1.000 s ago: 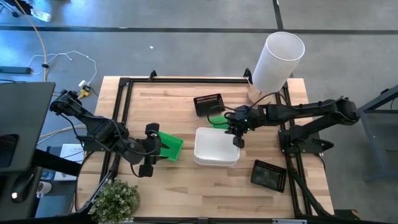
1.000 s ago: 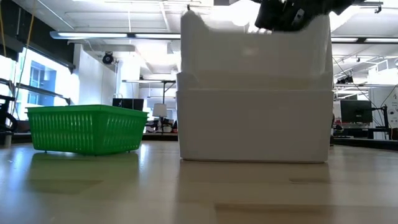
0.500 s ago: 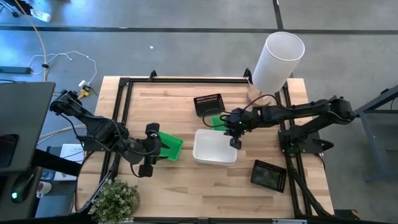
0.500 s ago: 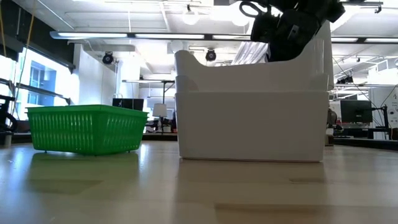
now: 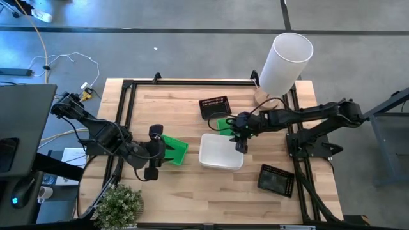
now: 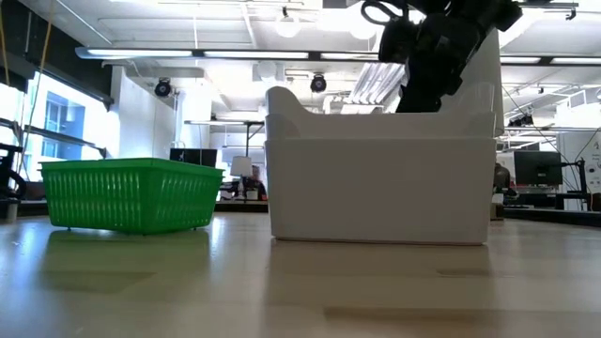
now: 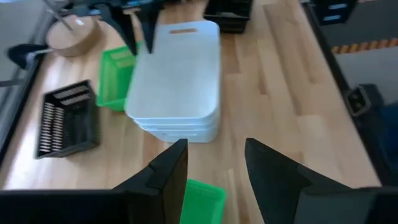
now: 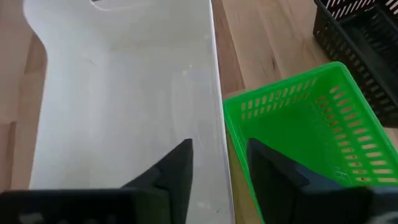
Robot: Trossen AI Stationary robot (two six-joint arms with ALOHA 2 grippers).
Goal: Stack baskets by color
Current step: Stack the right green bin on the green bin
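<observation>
The right gripper (image 5: pixel 239 144), fingers now apart, has just released a smooth white plastic basket (image 5: pixel 220 152) onto the white stack beside a bright green mesh basket (image 8: pixel 311 130); left gripper (image 5: pixel 153 154) waits open.

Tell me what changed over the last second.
The right hand lowered the top white basket down into the white stack, squared it up, then opened and let it go; it now sits over the stack's right rim. The left hand, the green basket by it and the black baskets stayed put.
</observation>
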